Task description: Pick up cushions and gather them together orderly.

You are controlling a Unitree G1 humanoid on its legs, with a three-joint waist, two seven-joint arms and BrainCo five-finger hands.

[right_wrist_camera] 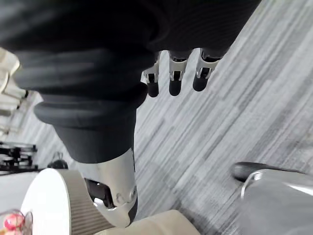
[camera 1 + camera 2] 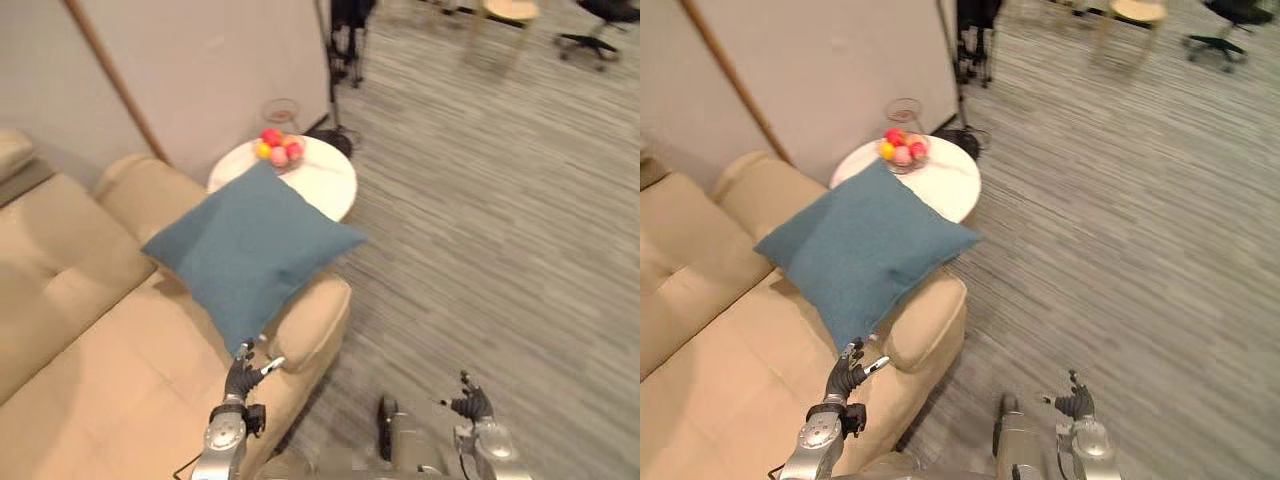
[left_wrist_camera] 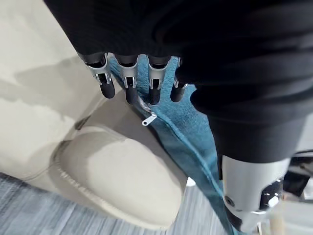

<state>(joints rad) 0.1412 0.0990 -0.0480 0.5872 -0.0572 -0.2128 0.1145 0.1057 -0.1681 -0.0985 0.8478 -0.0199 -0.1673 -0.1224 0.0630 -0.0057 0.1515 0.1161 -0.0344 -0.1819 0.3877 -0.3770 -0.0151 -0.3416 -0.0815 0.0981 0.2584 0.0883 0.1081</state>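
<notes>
Cushion (image 2: 252, 250): left eye view. Blue and square, it is propped across the armrest (image 2: 318, 318) of the beige sofa (image 2: 70, 300) and turned on a corner like a diamond. The sides are equal, so the line to follow is the diagonal: the low corner hangs off the armrest's near side, and the high corner points past its far side.
Left hand (image 2: 243, 378): just below that low corner, beside the armrest's front end, fingers raised toward the cloth.
Worktop (image 2: 945, 190): right eye view. Round and white, it stands just beyond the armrest, and the cushion's high corner overlaps its rim.
Bowl (image 2: 902, 150): on the worktop's far part, holding coloured fruit.
Right hand (image 2: 1075, 405): well off to the armrest's right, over the floor (image 2: 1140, 250).
Left fingers (image 3: 128, 81): left wrist view. They are straight and spread, with the tips at the cushion's zip seam above the armrest's rounded end. They are not curled round anything.
Zip pull (image 3: 148, 119): dangles from the seam just past the fingertips.
Right fingers (image 1: 175, 78): right wrist view. They are relaxed, hold nothing, and hang above the grey carpet.
</notes>
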